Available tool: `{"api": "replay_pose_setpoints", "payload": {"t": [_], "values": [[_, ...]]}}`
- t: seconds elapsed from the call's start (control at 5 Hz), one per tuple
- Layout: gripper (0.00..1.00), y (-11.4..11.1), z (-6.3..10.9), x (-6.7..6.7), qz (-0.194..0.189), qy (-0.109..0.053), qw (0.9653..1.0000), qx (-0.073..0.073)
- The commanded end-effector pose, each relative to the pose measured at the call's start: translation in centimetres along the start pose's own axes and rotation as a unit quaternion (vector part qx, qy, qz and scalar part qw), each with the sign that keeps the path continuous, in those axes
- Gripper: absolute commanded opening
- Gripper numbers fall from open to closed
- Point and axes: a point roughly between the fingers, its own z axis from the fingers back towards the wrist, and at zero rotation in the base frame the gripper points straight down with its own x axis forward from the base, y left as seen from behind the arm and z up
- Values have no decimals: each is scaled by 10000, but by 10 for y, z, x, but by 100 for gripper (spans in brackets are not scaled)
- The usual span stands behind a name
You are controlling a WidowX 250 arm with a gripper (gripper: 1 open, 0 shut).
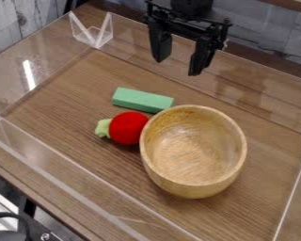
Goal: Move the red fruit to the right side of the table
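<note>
The red fruit (pixel 125 125) is a small round toy with a green leafy end on its left. It lies on the table (pixel 65 104), touching the left rim of a wooden bowl. My gripper (pixel 179 59) hangs well above and behind the fruit, pointing straight down. Its two black fingers stand apart with nothing between them, so it is open.
A wooden bowl (pixel 194 151) sits right of the fruit, mouth up and empty. A flat green block (pixel 142 99) lies just behind the fruit. Clear acrylic walls (pixel 27 155) border the tabletop on all sides.
</note>
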Motion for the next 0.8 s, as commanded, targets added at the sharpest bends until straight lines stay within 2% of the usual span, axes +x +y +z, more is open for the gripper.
{"api": "replay_pose_setpoints", "payload": {"t": [0.0,0.4,0.6], "values": [[100,6,-6,10,90,-103,9999,-43],[100,27,-12,40,274,-508,9982,-130],[100,36,-11,50,312,-725,9967,-182]]}}
